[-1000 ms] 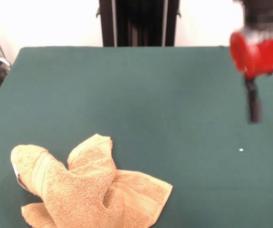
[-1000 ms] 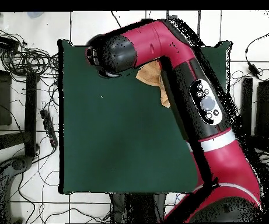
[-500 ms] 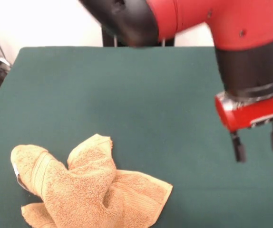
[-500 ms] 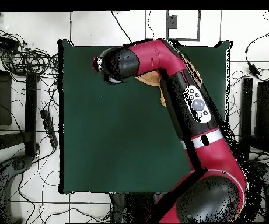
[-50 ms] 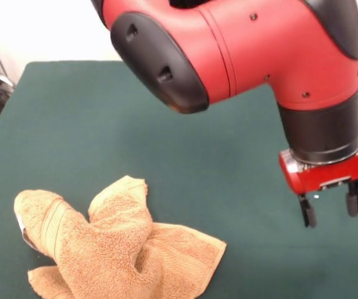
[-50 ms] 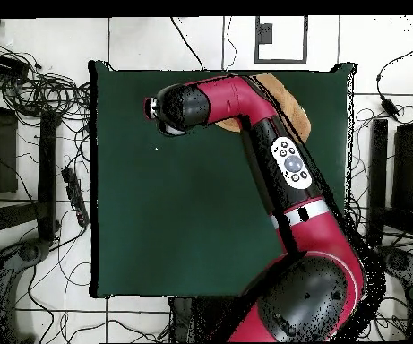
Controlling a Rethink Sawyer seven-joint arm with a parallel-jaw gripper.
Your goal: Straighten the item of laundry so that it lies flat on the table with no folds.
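Towel [image 5: 120, 249] crumpled lower left on green counter [image 5: 166, 124]; claw [image 5: 328, 212] at right, spread apart, empty.

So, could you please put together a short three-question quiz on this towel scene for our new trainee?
1. True or false: the towel lies flat on the table with no folds.
2. The gripper is: A) shut on the towel, B) open, above bare table away from the towel, C) pressing on the towel.
3. Fill in: in the front view, the towel sits near the picture's lower ____ corner.

Key: 1 false, it is bunched up in folds. 2 B. 3 left.
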